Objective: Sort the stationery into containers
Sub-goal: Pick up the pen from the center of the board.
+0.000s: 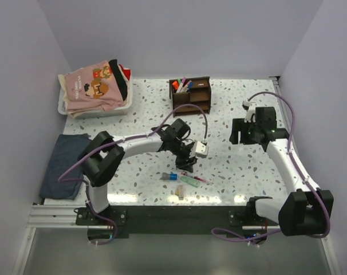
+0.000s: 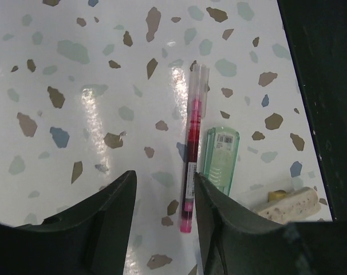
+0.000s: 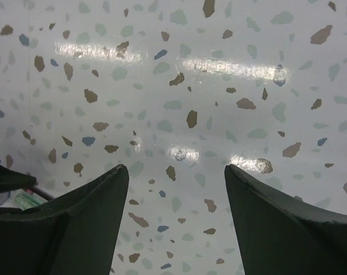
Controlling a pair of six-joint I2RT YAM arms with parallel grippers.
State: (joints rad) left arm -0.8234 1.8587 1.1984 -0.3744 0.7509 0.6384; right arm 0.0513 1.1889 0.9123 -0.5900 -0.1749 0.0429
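Observation:
A pink pen (image 2: 193, 149) lies on the speckled table with its near end between my left gripper's (image 2: 164, 177) open fingers, close to the right finger. Beside it are a mint green marker (image 2: 220, 157) and a beige pen (image 2: 291, 204). From above, the left gripper (image 1: 190, 162) hovers over this cluster, with a blue-capped pen (image 1: 168, 176) just left of it. The dark brown organizer (image 1: 190, 95) stands at the back and holds several pens. My right gripper (image 1: 237, 133) is open over bare table, nothing between its fingers (image 3: 99, 195).
A white tray (image 1: 94, 110) of folded clothes sits at the back left. A dark blue cloth (image 1: 63, 166) lies at the left edge. The black table edge (image 2: 328, 86) runs close to the right of the pens.

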